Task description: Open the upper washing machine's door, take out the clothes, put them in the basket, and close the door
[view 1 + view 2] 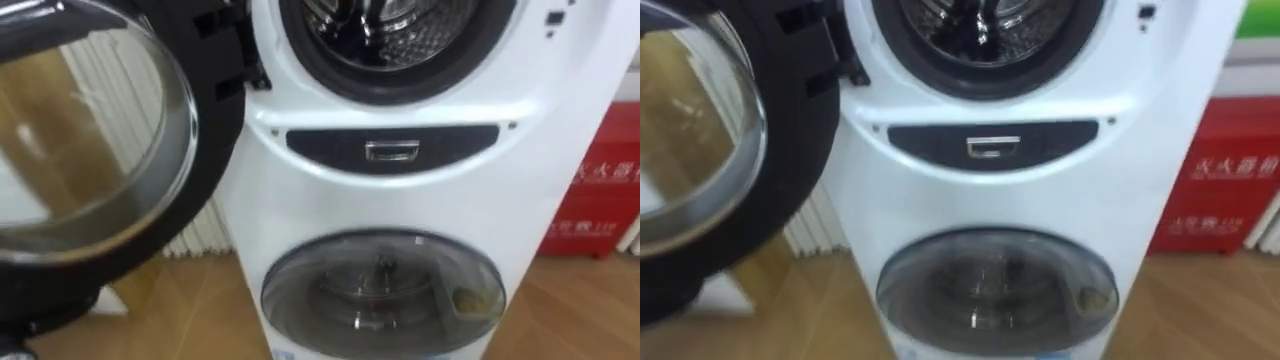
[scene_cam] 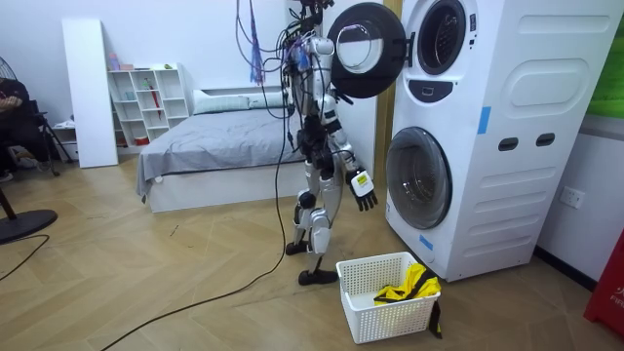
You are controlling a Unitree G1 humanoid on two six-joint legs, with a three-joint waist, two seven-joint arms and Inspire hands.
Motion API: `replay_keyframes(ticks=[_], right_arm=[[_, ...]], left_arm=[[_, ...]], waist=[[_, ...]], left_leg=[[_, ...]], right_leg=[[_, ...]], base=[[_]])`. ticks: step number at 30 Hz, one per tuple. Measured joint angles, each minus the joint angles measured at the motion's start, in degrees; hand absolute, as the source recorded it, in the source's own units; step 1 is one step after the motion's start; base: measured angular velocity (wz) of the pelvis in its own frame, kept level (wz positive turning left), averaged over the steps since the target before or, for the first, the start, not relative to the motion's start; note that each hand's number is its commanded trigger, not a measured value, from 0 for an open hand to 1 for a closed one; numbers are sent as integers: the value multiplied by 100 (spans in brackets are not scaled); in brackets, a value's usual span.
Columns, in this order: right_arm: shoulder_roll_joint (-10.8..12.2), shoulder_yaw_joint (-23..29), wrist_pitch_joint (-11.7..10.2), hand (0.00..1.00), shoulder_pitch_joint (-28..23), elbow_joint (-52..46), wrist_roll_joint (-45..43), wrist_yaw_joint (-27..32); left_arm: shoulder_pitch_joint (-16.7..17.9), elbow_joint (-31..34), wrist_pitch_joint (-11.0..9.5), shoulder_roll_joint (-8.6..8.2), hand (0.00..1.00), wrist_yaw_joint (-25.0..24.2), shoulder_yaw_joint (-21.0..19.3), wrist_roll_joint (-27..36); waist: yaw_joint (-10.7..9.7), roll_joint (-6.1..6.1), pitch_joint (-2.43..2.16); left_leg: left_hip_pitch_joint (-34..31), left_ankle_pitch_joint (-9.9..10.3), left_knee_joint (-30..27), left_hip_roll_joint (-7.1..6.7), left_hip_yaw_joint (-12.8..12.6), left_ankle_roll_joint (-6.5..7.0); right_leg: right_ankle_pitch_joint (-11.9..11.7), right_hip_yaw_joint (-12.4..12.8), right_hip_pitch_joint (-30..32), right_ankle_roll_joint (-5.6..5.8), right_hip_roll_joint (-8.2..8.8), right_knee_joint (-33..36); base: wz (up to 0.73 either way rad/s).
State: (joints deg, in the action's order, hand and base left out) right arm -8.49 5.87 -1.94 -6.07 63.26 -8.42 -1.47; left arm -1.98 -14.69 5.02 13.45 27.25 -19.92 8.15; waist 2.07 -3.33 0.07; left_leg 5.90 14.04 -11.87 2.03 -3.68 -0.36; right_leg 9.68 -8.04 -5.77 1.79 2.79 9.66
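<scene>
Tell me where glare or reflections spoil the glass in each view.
Left eye view: pale glare streaks cross the open upper door; the lower door mirrors faint highlights. Room view: a bright patch sits on the upper door's glass.

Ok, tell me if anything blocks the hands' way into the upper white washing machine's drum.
Nothing visible does. The round black-rimmed glass door is swung to the left, leaving the upper drum's mouth open. The right hand hangs low beside the robot.
</scene>
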Motion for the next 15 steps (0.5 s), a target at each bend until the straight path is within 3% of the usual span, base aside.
replay_keyframes(ticks=[3,8,11,15], right_arm=[[22,-9,-121,0,140,198,17,-44],[79,2,-125,0,135,264,-26,-180],[106,2,-144,0,203,431,-20,-287],[109,-24,-248,0,433,673,93,-379]], left_arm=[[19,357,162,63,0,108,90,-121],[61,1054,788,62,0,185,450,-234],[79,1232,887,62,0,184,647,-291],[306,1671,932,62,0,141,1025,-387]], waist=[[-5,76,35],[-5,100,40],[-35,107,60],[-35,109,138]], left_leg=[[-99,0,-70,-12,138,1],[-347,-3,-169,-37,345,5],[-420,-21,-169,-65,485,34],[-517,-64,-167,-99,472,98]], right_leg=[[-34,-6,-8,-2,5,-42],[-86,36,68,3,14,-111],[-87,101,62,1,30,-112],[-87,157,66,2,120,-113]], base=[[24],[32],[38],[32]])
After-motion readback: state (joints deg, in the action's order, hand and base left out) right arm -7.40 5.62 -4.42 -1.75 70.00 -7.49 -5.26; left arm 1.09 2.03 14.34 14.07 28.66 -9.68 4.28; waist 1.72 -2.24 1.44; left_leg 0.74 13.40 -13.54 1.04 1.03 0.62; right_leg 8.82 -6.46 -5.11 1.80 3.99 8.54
